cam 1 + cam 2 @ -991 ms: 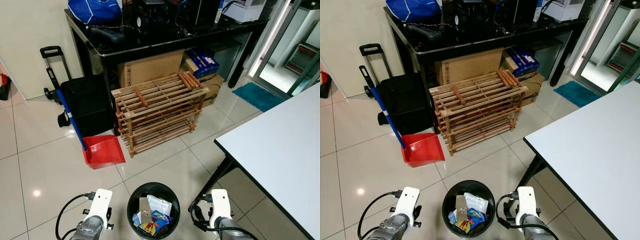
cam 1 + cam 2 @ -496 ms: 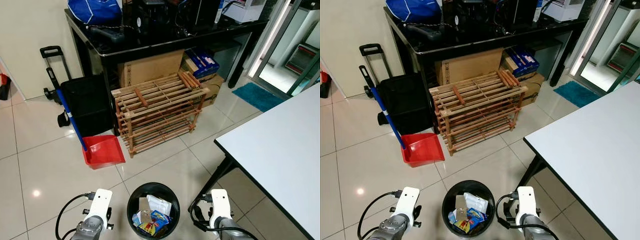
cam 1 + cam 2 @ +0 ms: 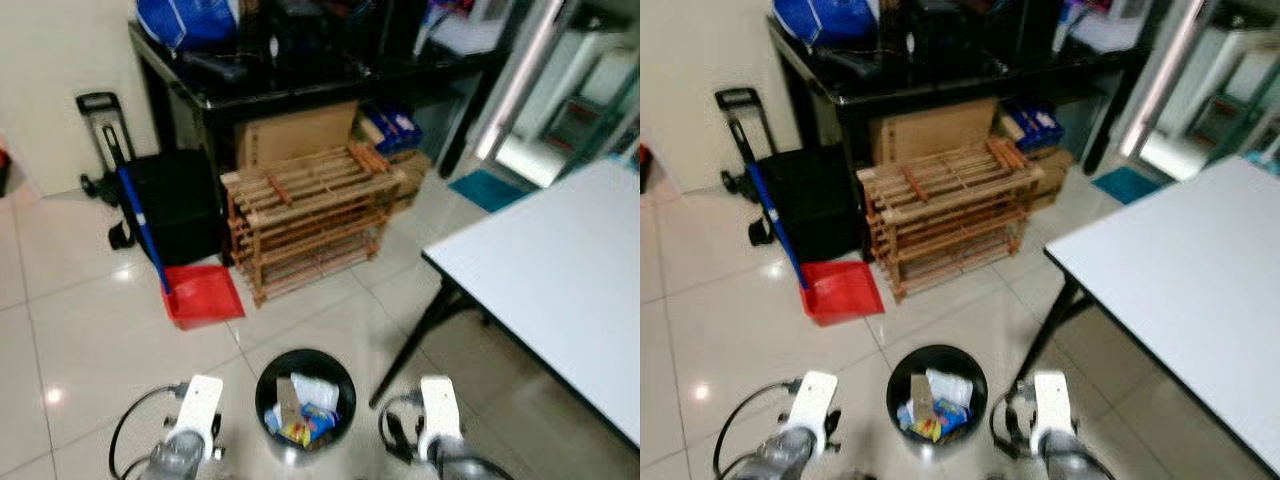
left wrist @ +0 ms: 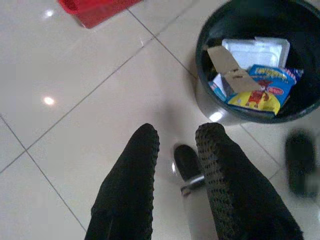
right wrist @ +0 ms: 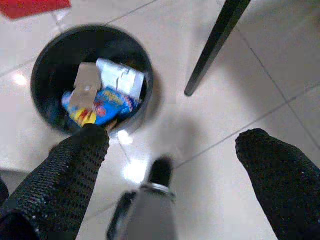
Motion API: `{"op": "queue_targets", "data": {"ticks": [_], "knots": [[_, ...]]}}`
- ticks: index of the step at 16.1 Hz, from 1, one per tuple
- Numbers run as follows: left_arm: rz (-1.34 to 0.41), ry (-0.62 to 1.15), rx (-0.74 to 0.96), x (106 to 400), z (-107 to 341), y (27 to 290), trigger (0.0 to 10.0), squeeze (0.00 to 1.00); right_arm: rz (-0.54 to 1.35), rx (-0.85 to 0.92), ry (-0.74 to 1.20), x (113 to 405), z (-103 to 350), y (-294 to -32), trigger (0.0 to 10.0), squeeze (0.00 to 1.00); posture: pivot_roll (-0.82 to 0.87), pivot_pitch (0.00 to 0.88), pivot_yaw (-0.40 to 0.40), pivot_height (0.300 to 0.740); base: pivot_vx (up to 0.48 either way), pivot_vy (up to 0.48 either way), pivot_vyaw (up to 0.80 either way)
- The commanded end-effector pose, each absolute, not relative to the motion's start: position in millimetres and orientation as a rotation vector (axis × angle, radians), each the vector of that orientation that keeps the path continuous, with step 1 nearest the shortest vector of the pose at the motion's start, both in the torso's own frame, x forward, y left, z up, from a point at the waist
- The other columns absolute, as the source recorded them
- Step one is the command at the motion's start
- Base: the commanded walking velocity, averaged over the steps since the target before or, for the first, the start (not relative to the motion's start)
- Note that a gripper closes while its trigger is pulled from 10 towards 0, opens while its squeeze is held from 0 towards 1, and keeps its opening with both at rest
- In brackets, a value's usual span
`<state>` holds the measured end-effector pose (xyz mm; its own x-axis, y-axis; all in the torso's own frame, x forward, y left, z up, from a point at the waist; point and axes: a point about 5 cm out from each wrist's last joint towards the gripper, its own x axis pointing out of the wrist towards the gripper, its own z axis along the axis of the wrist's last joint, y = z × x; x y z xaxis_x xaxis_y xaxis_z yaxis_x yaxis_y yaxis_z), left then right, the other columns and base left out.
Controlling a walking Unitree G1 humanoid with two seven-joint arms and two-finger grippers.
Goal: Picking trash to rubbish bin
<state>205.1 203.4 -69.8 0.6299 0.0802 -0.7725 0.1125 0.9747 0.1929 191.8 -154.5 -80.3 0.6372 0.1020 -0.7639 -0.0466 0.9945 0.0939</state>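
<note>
The black round rubbish bin (image 3: 342, 382) stands on the tiled floor between my two arms. Inside it lie a cardboard piece (image 4: 227, 70), a white foam tray (image 4: 255, 50) and colourful snack packets (image 4: 260, 87). My left gripper (image 4: 177, 137) hangs over the floor beside the bin, fingers a narrow gap apart with nothing between them. On the bin's other side my right gripper (image 5: 175, 135) is wide open and empty, near a black table leg (image 5: 215, 45). The white wrists of my left arm (image 3: 198, 405) and right arm (image 3: 438, 408) flank the bin.
A white table (image 3: 560, 290) on black legs stands to the right. Ahead are a red dustpan (image 3: 203, 297) with a blue handle, a wooden rack (image 3: 310, 215), a black trolley case (image 3: 175, 205) and a black desk (image 3: 330, 80) with boxes under it.
The whole picture has shifted a little and gone blurred, so the camera has moved. The bin and its trash are now a little farther ahead of both arms.
</note>
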Motion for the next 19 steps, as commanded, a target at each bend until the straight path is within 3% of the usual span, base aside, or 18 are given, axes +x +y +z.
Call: {"op": "queue_targets", "data": {"ticks": [1, 5, 14, 19], "knots": [[-0.016, 0.899, 0.229, 201.9, -72.2, 200.1, 10.0, 0.0, 0.079, 0.057, 0.859, 198.3, -76.7, -159.3, 10.0, 0.0, -0.01, 0.002, -0.061, 0.74, -0.281, 0.0, 0.0], [-0.014, 0.897, 0.229, 202.8, -71.7, 200.1, 10.0, 0.0, 0.078, 0.065, 0.857, 198.9, -76.4, -159.1, 10.0, 0.0, -0.01, 0.003, -0.06, 0.74, -0.349, 0.0, 0.0], [0.021, 0.85, 0.2, 208.6, -67.2, 202.6, 10.0, 0.0, 0.082, 0.074, 0.855, 199.0, -76.3, -158.0, 10.0, 0.0, -0.01, 0.002, -0.059, 0.74, 0.0, 0.0, 0.0], [0.029, 0.853, 0.206, 207.9, -67.4, 204.6, 10.0, 0.0, 0.087, 0.075, 0.856, 198.5, -76.5, -158.0, 10.0, 0.0, -0.02, 0.0, -0.058, 0.74, 0.26, 0.0, 0.0]]}}
